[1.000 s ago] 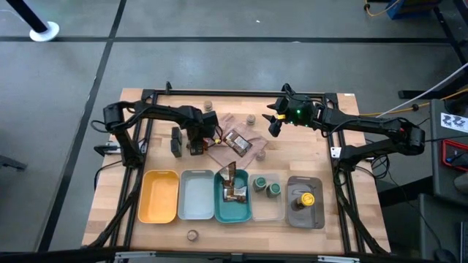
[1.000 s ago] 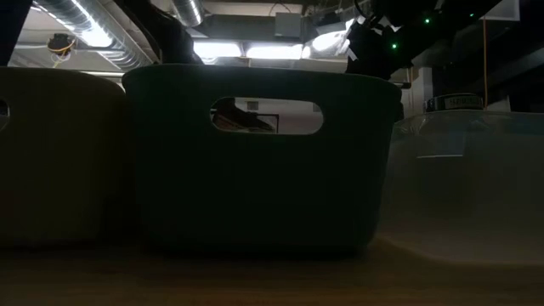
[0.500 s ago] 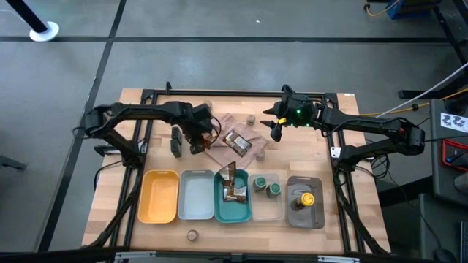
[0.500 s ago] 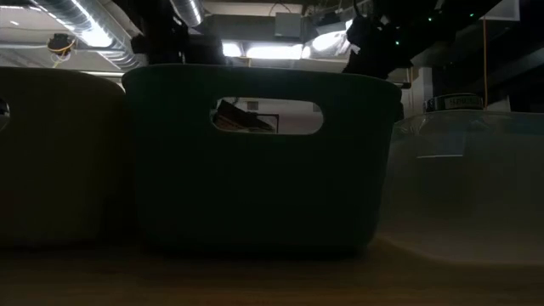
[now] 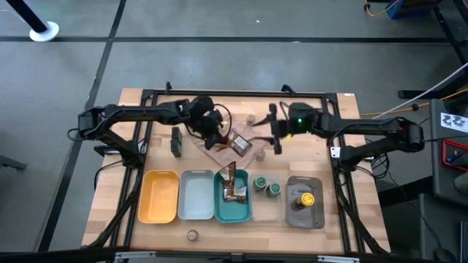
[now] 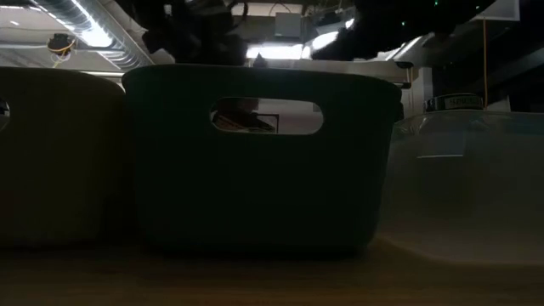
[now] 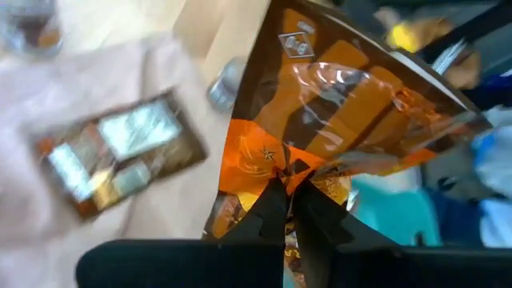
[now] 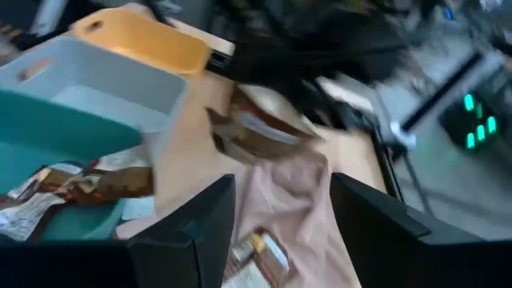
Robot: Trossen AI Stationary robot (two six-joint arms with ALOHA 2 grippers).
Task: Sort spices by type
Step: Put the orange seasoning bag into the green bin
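Over beige cloth (image 7: 96,88), crinkled glossy orange packet (image 7: 344,120)

Table (image 5: 358,197): pale wood with visible grain is being shown, matt, framed by dark metal rails.
Cloth (image 5: 219,152): soft beige-pink fabric is being seen lying wrinkled, matt.
Packet (image 7: 336,128): glossy orange-brown crinkled foil is being pinched, reflections being thrown off its creases.
Second packet (image 7: 120,156): shiny brown film with a pale label is being shown.
Yellow tray (image 5: 159,197): smooth matt plastic is being shown.
Grey tray (image 5: 196,196): smooth pale plastic.
Teal tray (image 5: 219,208): smooth plastic, matt.
Clear tray (image 5: 267,208): translucent plastic.
Left gripper (image 7: 290,210): dark matt plastic fingers are being seen.
Right gripper (image 8: 280,232): dark matt fingers.
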